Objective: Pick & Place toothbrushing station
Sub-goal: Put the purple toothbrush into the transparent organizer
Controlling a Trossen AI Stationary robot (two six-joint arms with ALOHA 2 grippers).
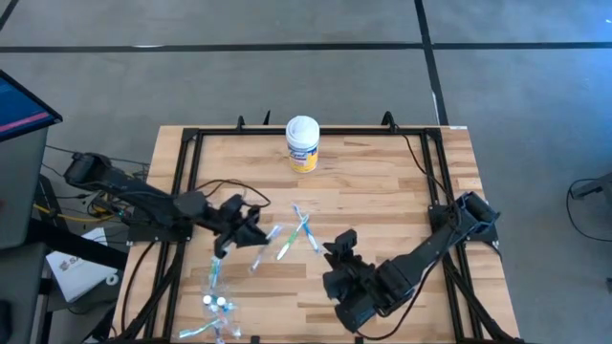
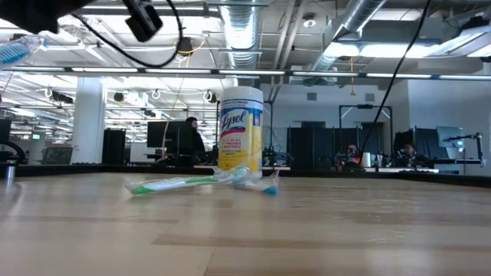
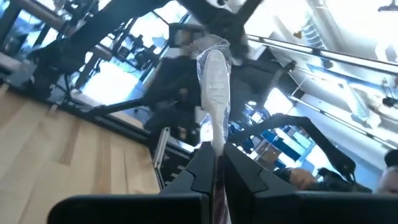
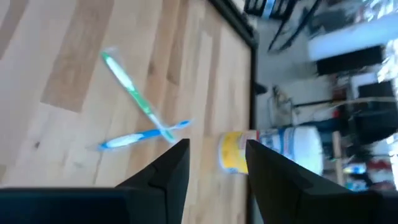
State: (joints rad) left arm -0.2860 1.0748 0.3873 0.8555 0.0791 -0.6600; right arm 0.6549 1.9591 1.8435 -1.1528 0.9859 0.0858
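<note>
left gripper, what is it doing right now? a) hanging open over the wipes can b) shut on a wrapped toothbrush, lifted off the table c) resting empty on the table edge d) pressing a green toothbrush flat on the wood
b: in the left wrist view the left gripper is shut on a wrapped toothbrush that sticks out from its fingers, above the table.

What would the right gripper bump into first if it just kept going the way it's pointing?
Probably the wipes canister: it sits straight ahead between the right gripper's open fingers. The crossed green toothbrush and blue toothbrush lie off to one side of that line. How far off is unclear.
</note>
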